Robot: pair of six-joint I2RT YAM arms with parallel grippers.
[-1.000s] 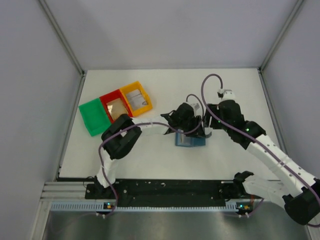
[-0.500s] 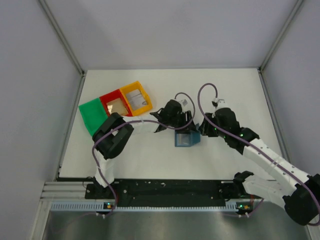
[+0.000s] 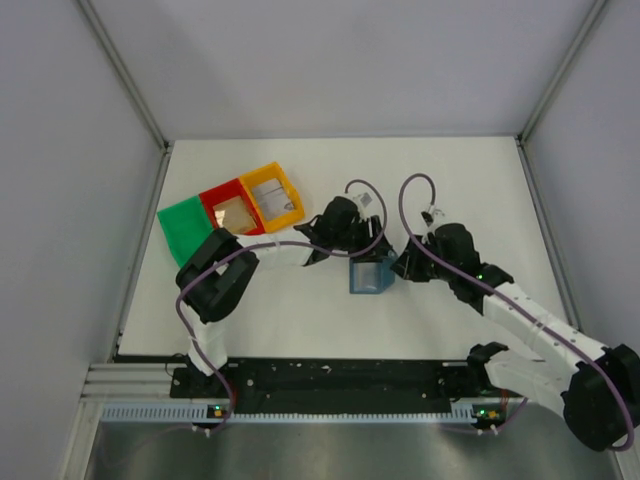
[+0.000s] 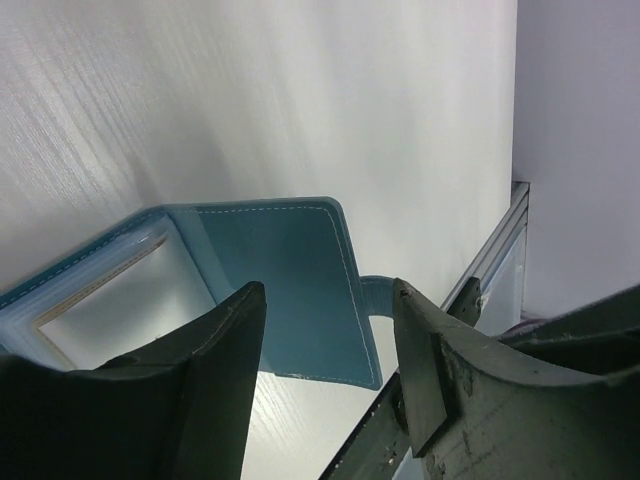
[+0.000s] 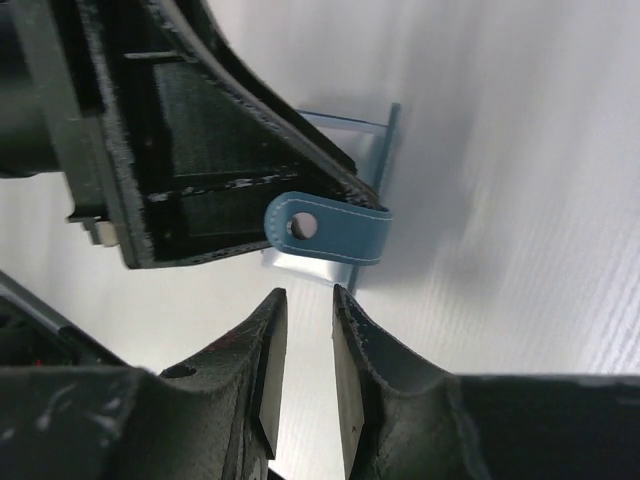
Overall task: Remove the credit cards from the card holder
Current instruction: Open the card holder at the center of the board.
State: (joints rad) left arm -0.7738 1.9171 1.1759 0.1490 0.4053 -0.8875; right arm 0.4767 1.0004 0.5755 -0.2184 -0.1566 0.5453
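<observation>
The blue card holder (image 3: 370,276) stands half open on the white table between both grippers. In the left wrist view its blue panel (image 4: 285,285) lies just past my fingertips, with pale see-through pockets (image 4: 95,300) to the left; I see a credit card in them. My left gripper (image 3: 357,247) (image 4: 325,305) is open with nothing in it. My right gripper (image 3: 401,265) (image 5: 305,297) has its jaws close together with a narrow empty gap. The holder's strap tab (image 5: 330,230) hangs just beyond its tips. One card lies in the red tray (image 3: 222,192), one in the yellow tray (image 3: 270,172).
A green tray (image 3: 186,232) sits left of the red one, at the table's left side. The left gripper's black body (image 5: 180,150) fills the upper left of the right wrist view, close to my right fingers. Enclosure walls stand on three sides.
The left gripper has let go, opened and drawn back up-left from the card holder. The right gripper has shifted down-left toward the holder's right side and its jaws have narrowed.
</observation>
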